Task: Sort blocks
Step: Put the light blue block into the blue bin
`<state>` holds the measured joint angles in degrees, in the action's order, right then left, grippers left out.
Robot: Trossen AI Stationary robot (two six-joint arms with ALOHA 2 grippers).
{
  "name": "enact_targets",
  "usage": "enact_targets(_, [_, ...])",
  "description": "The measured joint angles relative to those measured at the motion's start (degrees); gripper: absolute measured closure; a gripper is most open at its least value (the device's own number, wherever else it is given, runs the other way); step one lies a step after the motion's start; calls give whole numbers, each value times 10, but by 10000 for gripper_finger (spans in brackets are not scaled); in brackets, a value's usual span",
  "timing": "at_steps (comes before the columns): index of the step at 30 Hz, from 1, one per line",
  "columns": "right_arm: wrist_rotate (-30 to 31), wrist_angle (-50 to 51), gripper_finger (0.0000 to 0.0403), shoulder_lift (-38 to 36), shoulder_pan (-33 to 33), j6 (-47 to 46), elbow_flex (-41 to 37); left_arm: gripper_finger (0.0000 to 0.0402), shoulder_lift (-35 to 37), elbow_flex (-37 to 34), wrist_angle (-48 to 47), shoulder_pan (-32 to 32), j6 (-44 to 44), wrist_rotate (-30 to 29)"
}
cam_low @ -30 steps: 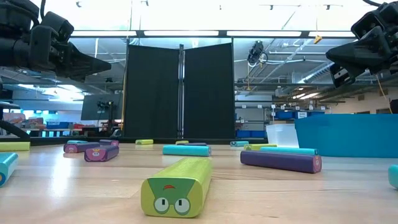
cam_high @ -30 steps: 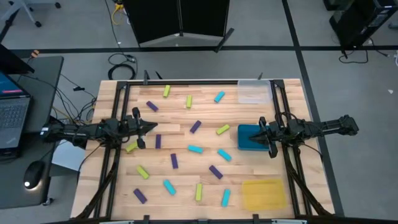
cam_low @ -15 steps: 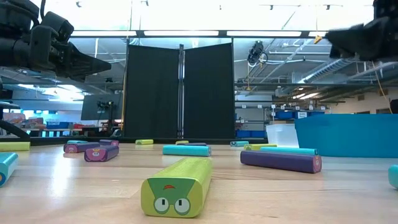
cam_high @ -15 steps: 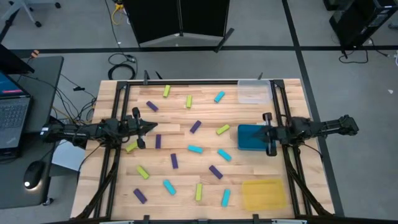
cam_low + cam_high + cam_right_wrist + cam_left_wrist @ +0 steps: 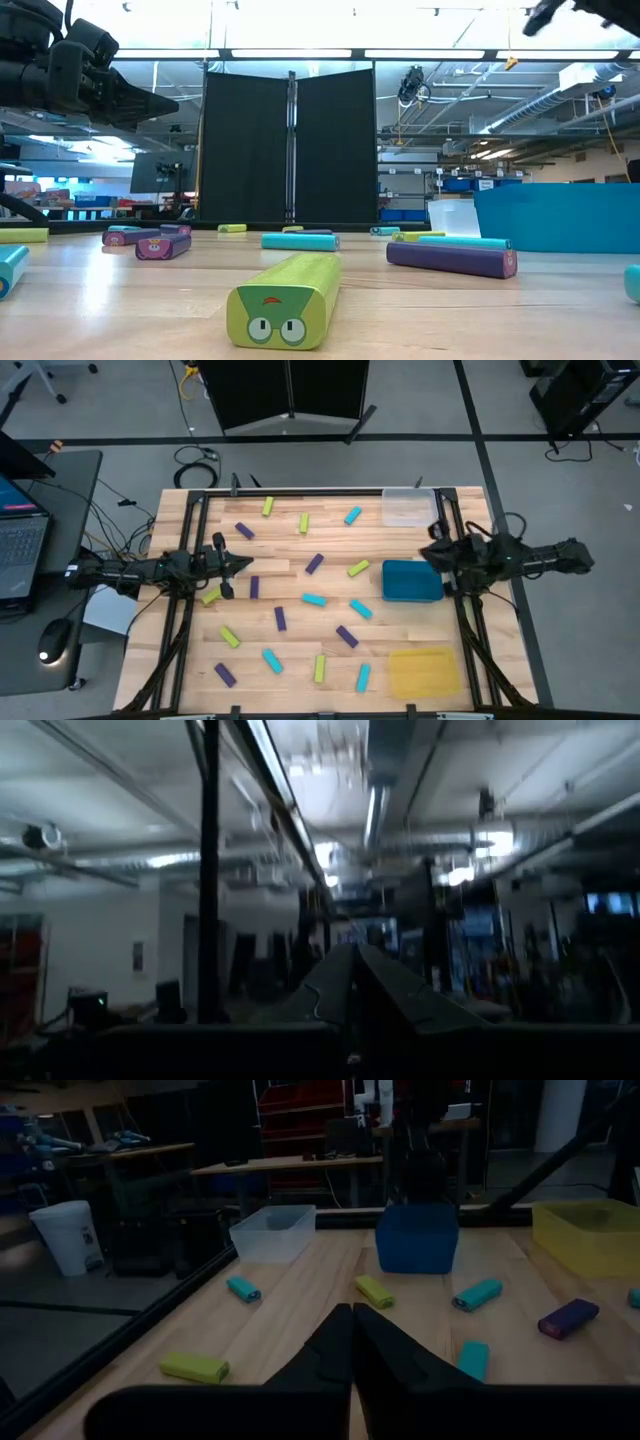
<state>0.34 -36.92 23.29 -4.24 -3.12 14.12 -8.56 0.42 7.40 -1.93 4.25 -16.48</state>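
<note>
- Table [image 5: 330, 650]: I saw wood slats in a black frame, both arms over it, one from each side.
- Left arm [image 5: 130, 571]: lay level over the table's left edge; left gripper [image 5: 243, 566] hung above the boards, fingers pressed together, nothing in them. My left wrist view showed the closed fingers [image 5: 345, 1350] aimed across the table at the trays.
- Right arm [image 5: 530, 558]: sat over the right edge; right gripper [image 5: 432, 552] near the far right corner of the teal tray, tilted up. My right wrist view showed the ceiling and the room past closed fingers [image 5: 350, 985], holding nothing.
- Yellow tray [image 5: 425, 672]: near right corner, looked bare.
- Teal tray [image 5: 410, 582]: right side, middle; I couldn't make out any contents.
- Clear tray [image 5: 408, 508]: far right corner.
- Blocks [image 5: 313, 600]: purple, cyan and yellow-green, scattered flat across the middle and left of the table, apart from each other, outside the trays.
- One yellow-green block [image 5: 211, 596] lay just beside the left arm's frame rail.
- In my low view a yellow-green block [image 5: 287, 298] lay closest, its cartoon-eyed end facing the camera.
</note>
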Motion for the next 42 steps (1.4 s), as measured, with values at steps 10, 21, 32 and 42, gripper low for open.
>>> enact_targets(10, [12, -2, 370, 343, 42, -6, 212, 385, 0, 0, 52, 0, -67, 0])
enact_targets(21, [-11, 33, 370, 543, 56, -75, 299, 385, 0, 0, 105, 0, -103, 0])
enact_targets(32, [8, 312, 370, 674, 32, -61, 430, 385, 0, 0, 105, 0, -103, 0])
enact_targets(42, [64, 378, 369, 785, 2, -59, 470, 385, 0, 0, 105, 0, -105, 0])
